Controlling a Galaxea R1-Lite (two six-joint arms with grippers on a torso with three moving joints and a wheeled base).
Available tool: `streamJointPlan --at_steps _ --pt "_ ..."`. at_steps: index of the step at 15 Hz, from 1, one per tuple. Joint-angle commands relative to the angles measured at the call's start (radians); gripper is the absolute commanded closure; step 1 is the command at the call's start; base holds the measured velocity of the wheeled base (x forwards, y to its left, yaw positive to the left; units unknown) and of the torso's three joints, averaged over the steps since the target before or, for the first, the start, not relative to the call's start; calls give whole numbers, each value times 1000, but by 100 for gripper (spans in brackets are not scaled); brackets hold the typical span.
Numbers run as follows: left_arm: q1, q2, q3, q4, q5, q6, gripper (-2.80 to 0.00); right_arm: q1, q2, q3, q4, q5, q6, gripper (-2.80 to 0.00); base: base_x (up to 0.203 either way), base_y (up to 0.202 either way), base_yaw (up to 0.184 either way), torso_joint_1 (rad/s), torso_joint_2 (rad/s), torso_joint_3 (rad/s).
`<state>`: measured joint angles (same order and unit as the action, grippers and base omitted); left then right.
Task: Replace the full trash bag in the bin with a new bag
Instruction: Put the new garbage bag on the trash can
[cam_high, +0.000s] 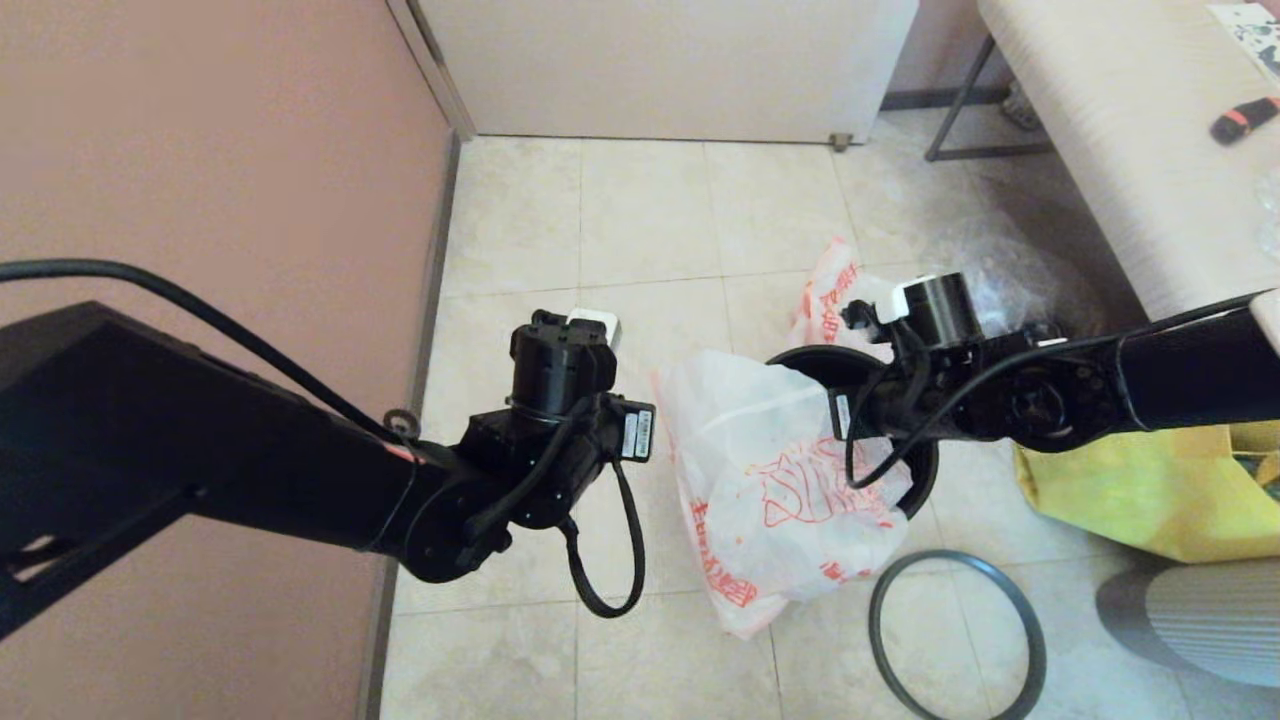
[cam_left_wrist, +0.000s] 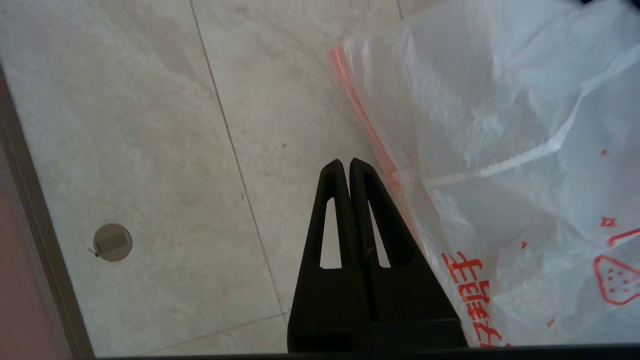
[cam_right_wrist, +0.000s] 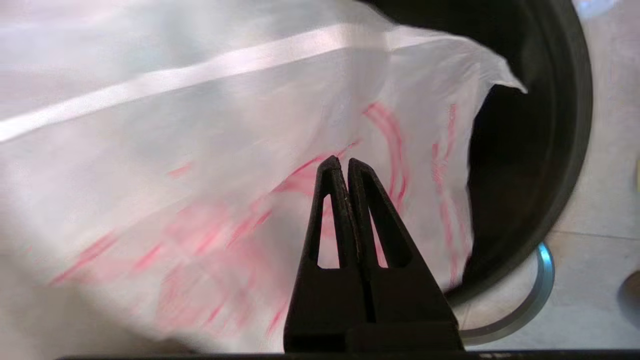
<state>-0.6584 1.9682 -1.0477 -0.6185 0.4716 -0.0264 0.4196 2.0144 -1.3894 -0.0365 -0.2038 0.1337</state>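
Observation:
The limp white new bag with orange-red print lies draped over the near side of the black bin and spills onto the floor. My right gripper hangs shut just above the new bag, over the bin, with nothing seen between its fingers. My left gripper is shut and empty over the tiles, right beside the pinkish edge of the new bag. The bin's dark-grey hoop lies flat on the floor in front. The full trash bag sits behind the bin.
A yellow fabric tote stands right of the bin and a clear crinkled bag lies behind it. A pale bench runs along the right, and the pink wall closes the left. A round floor fitting is near the wall.

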Motion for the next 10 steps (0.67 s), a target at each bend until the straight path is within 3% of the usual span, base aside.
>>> streamJointPlan --at_steps 1,4,7,8,10 --pt "8 -45 0 -2 4 1 0 53 -97 42 3 -2 0 0 0 0 0 0 0 0" --pt "48 -118 -5 0 4 6 0 127 -65 0 29 -49 -17 0 0 0 0 0 0 0" --pt "107 -153 -36 31 2 6 0 199 -15 -51 101 -88 -97 0 0 0 0 0 0 0" --pt "120 -156 -43 35 2 6 0 216 0 -54 111 -107 -128 -280 0 0 0 0 0 0" --pt "129 -163 -54 36 1 6 0 233 48 -89 111 -145 -181 -280 0 0 0 0 0 0"
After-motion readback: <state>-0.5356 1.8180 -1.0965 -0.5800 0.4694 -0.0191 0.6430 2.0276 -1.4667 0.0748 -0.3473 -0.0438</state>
